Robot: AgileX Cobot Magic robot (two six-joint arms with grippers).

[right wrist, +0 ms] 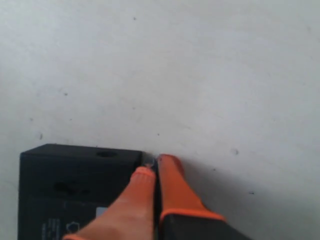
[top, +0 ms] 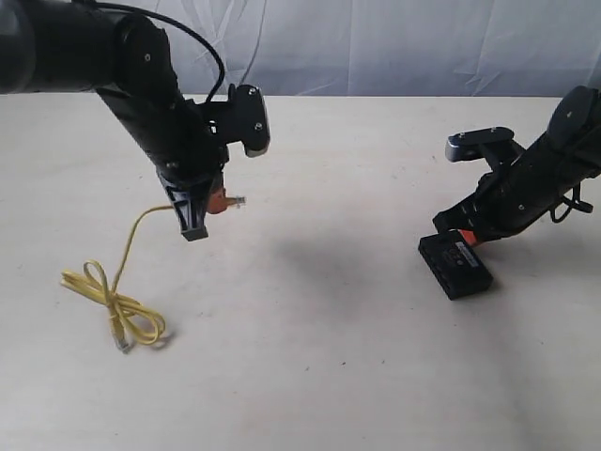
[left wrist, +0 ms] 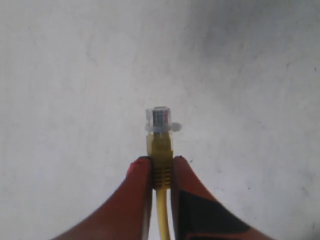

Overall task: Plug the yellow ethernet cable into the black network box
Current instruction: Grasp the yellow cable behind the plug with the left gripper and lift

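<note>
The yellow ethernet cable [top: 113, 301] lies knotted in loose loops at the left of the table, and one strand rises to my left gripper [top: 221, 200]. That gripper [left wrist: 161, 167] is shut on the cable's yellow boot, held above the table. The clear plug [left wrist: 160, 120] sticks out past the orange fingertips [left wrist: 142, 172]. The black network box [top: 454, 264] lies flat at the right with a small white label on top. My right gripper [right wrist: 154, 165] is shut at a corner of the box [right wrist: 75, 185]. One finger lies over the box's top edge, the other beside its side wall.
The pale tabletop [top: 319, 357] stretches between the cable loops and the box, about half the table's width apart. A creased white cloth backdrop [top: 394, 47] hangs behind the table's far edge. The left arm's black cable [top: 192, 38] arcs above its wrist.
</note>
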